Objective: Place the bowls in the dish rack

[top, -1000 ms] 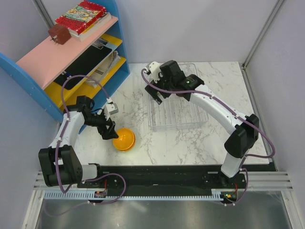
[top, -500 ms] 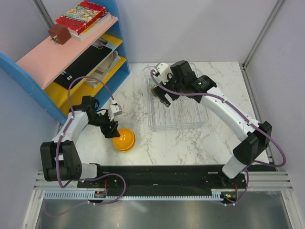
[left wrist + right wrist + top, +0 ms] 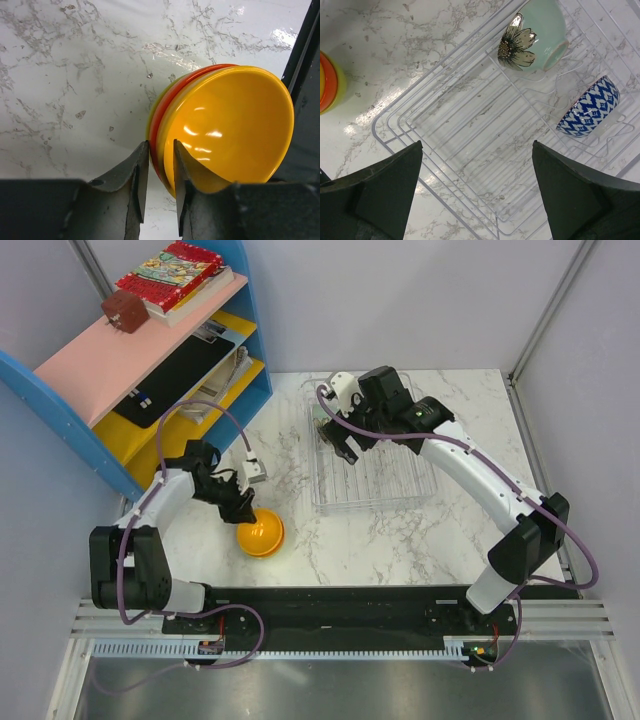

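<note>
Three nested bowls, orange-yellow (image 3: 235, 130) innermost, red-orange (image 3: 159, 120) and yellow-green outermost, sit as one stack (image 3: 259, 532) on the marble at the front left. My left gripper (image 3: 161, 145) (image 3: 243, 508) is closing on their rims, one finger inside the orange-yellow bowl and one outside the stack. The clear dish rack (image 3: 370, 480) (image 3: 395, 145) holds a pale green bowl with a brown flower (image 3: 535, 35) and a blue-and-white bowl (image 3: 587, 112). My right gripper (image 3: 477, 145) (image 3: 338, 443) hangs open and empty above the rack's left part.
A blue-and-pink shelf unit (image 3: 150, 360) with books (image 3: 170, 275) stands at the back left, close behind my left arm. A black rail (image 3: 350, 605) runs along the near table edge. Grey walls enclose the table.
My left gripper slid right onto the stack's rim and its jaws narrowed around it. My right arm shifted right over the rack, then held still, jaws wide.
</note>
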`<state>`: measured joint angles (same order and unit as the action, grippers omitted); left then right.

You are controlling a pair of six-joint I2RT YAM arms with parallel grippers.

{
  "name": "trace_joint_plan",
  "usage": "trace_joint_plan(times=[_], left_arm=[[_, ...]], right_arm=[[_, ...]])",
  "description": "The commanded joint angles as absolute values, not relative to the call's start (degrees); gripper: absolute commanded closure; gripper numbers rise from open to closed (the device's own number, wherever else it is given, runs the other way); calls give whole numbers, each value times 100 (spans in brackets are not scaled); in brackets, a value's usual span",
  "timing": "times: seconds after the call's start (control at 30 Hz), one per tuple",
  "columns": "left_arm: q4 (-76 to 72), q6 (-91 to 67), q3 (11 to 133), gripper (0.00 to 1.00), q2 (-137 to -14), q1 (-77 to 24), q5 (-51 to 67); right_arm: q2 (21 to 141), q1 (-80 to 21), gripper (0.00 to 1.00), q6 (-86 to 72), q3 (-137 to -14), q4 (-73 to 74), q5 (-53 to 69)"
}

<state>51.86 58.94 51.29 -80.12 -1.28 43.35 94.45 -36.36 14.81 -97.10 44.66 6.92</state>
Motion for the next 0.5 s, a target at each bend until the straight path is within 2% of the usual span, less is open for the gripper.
trace_joint_plan(times=[0.0, 0.2, 0.4, 0.47], left_arm=[[5106, 5564, 5431, 70, -7911, -176, 4324], [5115, 5309, 5669, 82, -7700, -176, 4359], [5299, 5273, 5853, 87, -7655, -211, 4579], [5352, 5291, 5906, 94, -7690, -228, 4588]], right_arm=[[9457, -3604, 2, 1468, -9782, 4412, 879], [9483, -3595, 2, 1424, -9817, 4412, 975], [9475, -3595, 2, 1406, -9844, 4421, 1037], [9475, -3595, 2, 1389, -9861, 4421, 1037]])
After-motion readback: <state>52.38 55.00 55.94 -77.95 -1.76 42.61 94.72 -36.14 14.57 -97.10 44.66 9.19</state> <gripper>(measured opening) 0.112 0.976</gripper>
